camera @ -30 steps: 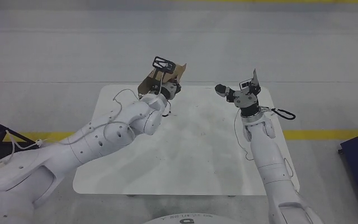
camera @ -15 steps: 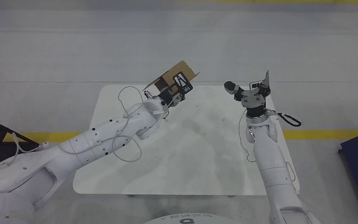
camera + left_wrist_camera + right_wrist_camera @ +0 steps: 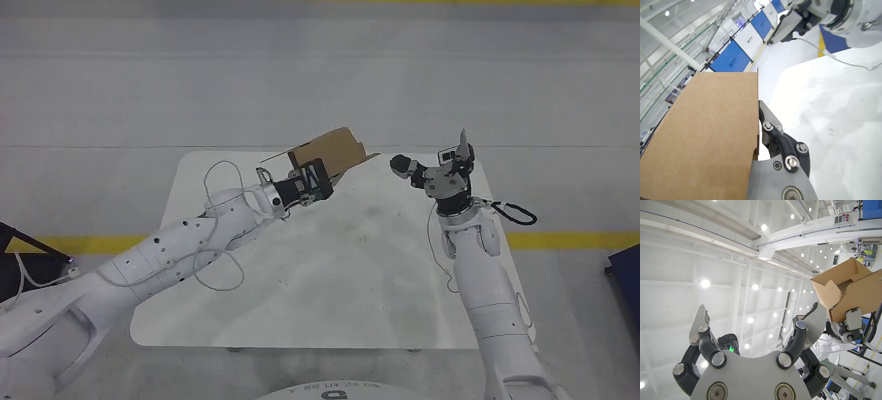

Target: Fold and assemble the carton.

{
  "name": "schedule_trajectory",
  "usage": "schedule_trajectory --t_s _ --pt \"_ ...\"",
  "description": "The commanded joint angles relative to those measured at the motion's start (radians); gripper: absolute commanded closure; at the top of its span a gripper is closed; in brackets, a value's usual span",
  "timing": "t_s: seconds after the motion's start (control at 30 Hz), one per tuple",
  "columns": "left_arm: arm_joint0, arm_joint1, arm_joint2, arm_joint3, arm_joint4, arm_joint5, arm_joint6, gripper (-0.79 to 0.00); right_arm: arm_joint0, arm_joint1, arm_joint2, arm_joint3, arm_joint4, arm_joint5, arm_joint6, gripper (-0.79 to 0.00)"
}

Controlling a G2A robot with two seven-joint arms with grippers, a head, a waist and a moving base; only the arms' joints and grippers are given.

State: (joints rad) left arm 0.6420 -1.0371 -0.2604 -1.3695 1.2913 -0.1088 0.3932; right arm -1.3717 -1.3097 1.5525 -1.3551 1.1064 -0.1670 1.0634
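The white table (image 3: 330,290) with rounded corners takes up most of the top view, and its far corner shows pale and scuffed in the left wrist view (image 3: 829,117). Above its far edge, lifted off the surface, is the brown carton (image 3: 328,150). It is partly erected: the right wrist view shows the carton (image 3: 846,289) as an open box with its walls standing and a notched flap at the open end, and the inside looks bare. From the left wrist, one flat plain panel of the carton (image 3: 706,123) faces the camera. The left gripper (image 3: 316,182) is clamped on the carton at its edge nearest the left arm. One metal finger (image 3: 770,121) lies along the panel's edge, and from the right wrist the same gripper (image 3: 853,321) is seen with a finger plate pressed flat against the outside of a wall. The right gripper (image 3: 431,152) is over the far right part of the table, beside the carton but clearly apart from it, touching nothing. In its own view the right gripper (image 3: 759,308) points up toward the ceiling with its two fingers spread wide and nothing between them. A thin white cable (image 3: 222,172) loops along the left arm, and a black cable loop (image 3: 508,208) hangs beside the right arm's wrist.
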Motion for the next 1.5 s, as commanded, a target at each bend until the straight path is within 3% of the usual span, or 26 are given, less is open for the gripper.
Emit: schedule_trajectory --t_s 0.0,0.17,0.47,0.7,0.87,1.17,1.47 --pt "0.018 0.013 -0.019 0.034 0.024 -0.051 0.114 0.000 -0.003 0.003 -0.001 -0.002 -0.023 0.008 0.013 -0.785" --pt "0.047 0.034 -0.064 0.113 0.073 -0.128 0.280 0.000 0.001 0.004 -0.012 -0.004 -0.061 0.006 0.000 -0.785" --pt "0.050 0.035 -0.071 0.122 0.074 -0.126 0.269 0.000 -0.001 0.004 -0.021 -0.011 -0.066 0.020 0.011 -0.785" --pt "0.042 0.033 -0.064 0.115 0.244 -0.249 0.285 0.000 -0.021 0.017 -0.048 -0.056 -0.162 0.116 0.073 -0.785" --pt "0.048 0.030 -0.074 0.105 0.319 -0.269 0.307 0.000 -0.029 0.026 -0.032 -0.058 -0.173 0.157 0.105 -0.785" --pt "0.062 0.027 -0.098 0.080 0.413 -0.295 0.345 0.000 -0.021 0.031 -0.068 -0.067 -0.284 0.148 0.011 -0.785" --pt "0.081 0.013 -0.138 0.081 0.400 -0.305 0.328 0.000 -0.024 0.038 -0.106 -0.088 -0.324 0.177 0.032 -0.785"
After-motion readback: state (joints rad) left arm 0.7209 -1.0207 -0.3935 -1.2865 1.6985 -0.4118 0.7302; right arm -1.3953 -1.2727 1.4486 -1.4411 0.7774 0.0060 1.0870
